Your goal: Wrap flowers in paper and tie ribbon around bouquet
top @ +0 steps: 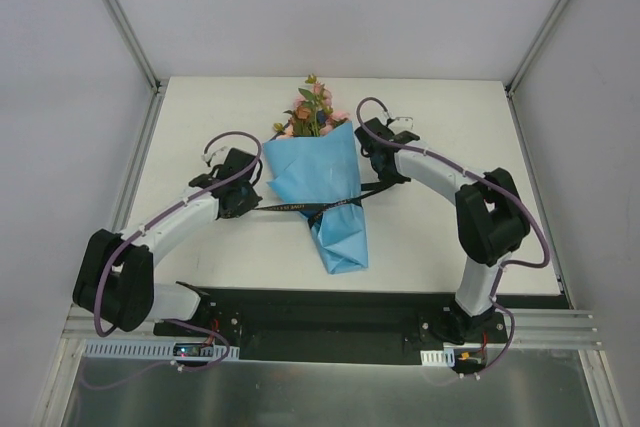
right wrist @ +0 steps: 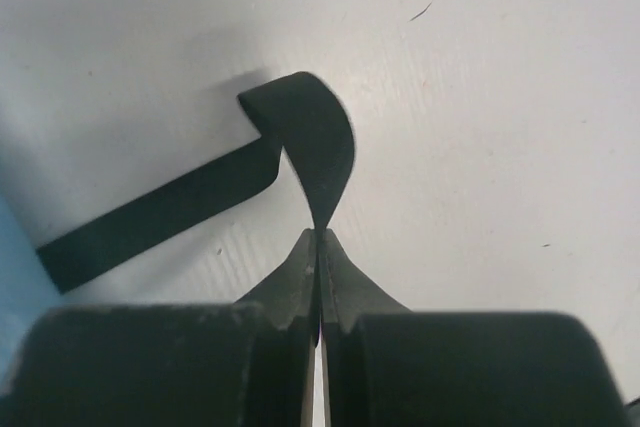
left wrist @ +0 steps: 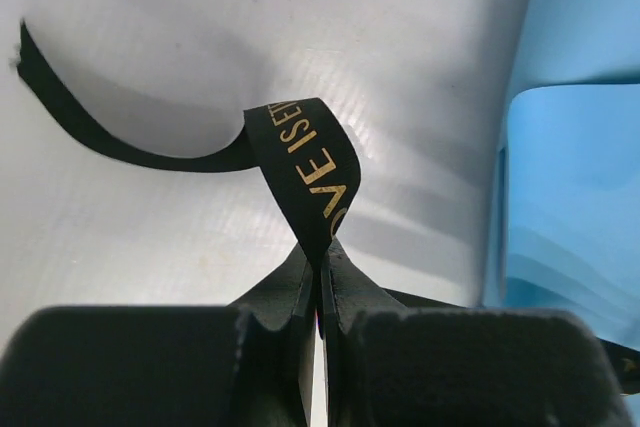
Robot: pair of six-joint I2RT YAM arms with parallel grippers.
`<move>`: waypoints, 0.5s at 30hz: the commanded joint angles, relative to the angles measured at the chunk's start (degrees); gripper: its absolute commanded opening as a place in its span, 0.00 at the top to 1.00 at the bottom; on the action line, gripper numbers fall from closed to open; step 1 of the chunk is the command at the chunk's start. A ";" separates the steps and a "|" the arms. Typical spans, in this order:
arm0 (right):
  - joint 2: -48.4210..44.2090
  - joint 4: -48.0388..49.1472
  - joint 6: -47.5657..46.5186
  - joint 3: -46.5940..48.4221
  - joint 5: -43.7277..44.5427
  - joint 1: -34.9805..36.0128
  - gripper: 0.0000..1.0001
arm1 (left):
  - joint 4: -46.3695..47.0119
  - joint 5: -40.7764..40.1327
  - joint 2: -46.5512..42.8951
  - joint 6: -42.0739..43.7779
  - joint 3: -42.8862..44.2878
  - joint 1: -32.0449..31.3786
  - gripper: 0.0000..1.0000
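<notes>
Here's the table [top: 200, 127], and in the middle of it lies the bouquet [top: 340, 237], narrow end toward me. The light blue paper [top: 310, 172] is rolled into a cone, and the flowers [top: 312, 112] poke out at the far end. The black ribbon [top: 300, 209] runs across its waist and reaches out to both sides.

My left gripper [left wrist: 320, 252] sits just left of the cone, fingers pressed together and pinching the ribbon's left stretch. That stretch twists upward, gold lettering showing, and trails away left. My right gripper [right wrist: 320, 237], just right of the cone, pinches the other stretch the same way, with a curled loop above its tips.

Now the risks, as I judge them. Both bites are thin and right at the tips, so a hard pull could slip the ribbon free. Uneven pulling could drag or roll the light cone, and the paper might spring open.
</notes>
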 commanded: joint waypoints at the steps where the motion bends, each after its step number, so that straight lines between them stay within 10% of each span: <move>1: 5.01 -10.50 2.26 7.21 12.92 0.78 1.00 | -4.74 -9.46 -3.03 10.29 1.04 0.30 1.00; 10: 3.79 -7.72 0.00 4.94 9.77 0.08 0.99 | 12.03 11.88 -11.56 17.59 -7.74 4.60 1.00; 15: 7.73 -11.91 -4.23 8.18 8.55 -1.50 0.99 | 2.48 7.05 -6.73 24.63 -3.09 8.63 1.00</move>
